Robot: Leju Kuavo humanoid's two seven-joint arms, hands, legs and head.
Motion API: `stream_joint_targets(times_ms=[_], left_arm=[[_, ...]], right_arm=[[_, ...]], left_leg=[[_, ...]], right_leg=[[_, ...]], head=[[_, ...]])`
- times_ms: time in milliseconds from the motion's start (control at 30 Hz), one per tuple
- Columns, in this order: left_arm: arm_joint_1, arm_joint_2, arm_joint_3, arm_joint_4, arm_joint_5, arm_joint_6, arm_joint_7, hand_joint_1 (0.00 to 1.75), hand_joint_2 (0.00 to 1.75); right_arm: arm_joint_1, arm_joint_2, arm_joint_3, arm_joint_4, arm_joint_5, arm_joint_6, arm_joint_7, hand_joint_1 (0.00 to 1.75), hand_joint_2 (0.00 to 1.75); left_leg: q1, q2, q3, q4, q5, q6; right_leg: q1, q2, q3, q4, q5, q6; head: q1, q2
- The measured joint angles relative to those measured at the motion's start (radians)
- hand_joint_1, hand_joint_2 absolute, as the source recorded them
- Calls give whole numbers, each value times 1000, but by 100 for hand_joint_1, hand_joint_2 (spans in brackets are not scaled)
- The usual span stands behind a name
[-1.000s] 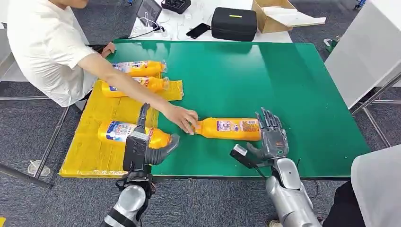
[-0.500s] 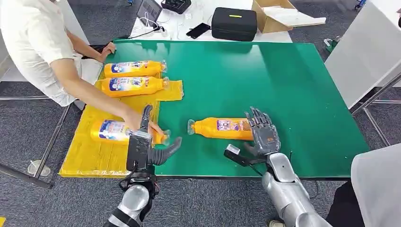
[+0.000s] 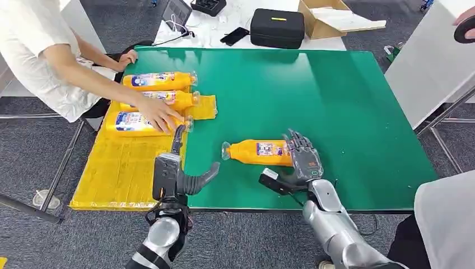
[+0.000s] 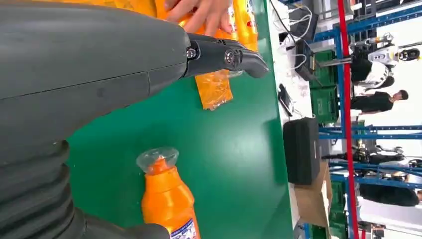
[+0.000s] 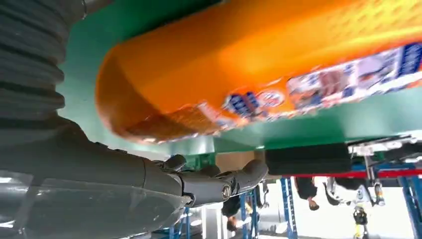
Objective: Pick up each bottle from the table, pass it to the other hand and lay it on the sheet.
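Note:
One orange bottle [image 3: 257,152] lies on its side on the green table [image 3: 336,101], clear cap pointing towards the sheet; its cap end is in the left wrist view [image 4: 166,199] and its base in the right wrist view [image 5: 259,64]. My right hand [image 3: 303,161] is at the bottle's base with fingers spread and thumb apart, not closed around it. My left hand [image 3: 178,171] hovers open at the sheet's edge, holding nothing. Three more orange bottles [image 3: 159,80] [image 3: 165,98] [image 3: 131,123] lie on the yellow sheet [image 3: 123,174].
A person in a white shirt leans in from the left, one hand [image 3: 159,115] on the nearest bottle on the sheet. A black case [image 3: 277,27], a phone and a cardboard box [image 3: 327,19] lie beyond the table's far edge.
The person let go of the table bottle and slid the third bottle up the sheet beside the other two. My right hand moved left, closer along the bottle's base.

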Motion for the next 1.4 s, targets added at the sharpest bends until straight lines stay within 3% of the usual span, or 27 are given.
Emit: stream_joint_targets(times_ms=[367,800,1133,1400], left_arm=[[-18,-5,-11,28,11,-4,-1,0,175],[-34,-6,-30,37,43,-26,14,0,175],[-35,-6,-45,37,50,-22,13,0,175],[-40,-6,-67,37,48,-35,36,0,175]], right_arm=[[-36,8,10,66,-46,29,10,0,175],[-84,-7,26,125,14,45,110,0,175],[-96,-17,37,135,18,42,97,0,175],[-133,-26,50,136,30,160,138,0,175]], left_leg=[[0,0,0,0,0,0],[0,0,1,0,0,1],[0,0,1,0,1,1],[0,0,2,0,1,1]], right_leg=[[0,0,0,0,0,0],[0,0,1,0,0,0],[0,0,1,0,0,0],[0,0,2,0,1,0]], head=[[0,0],[0,0],[0,0],[0,0]])
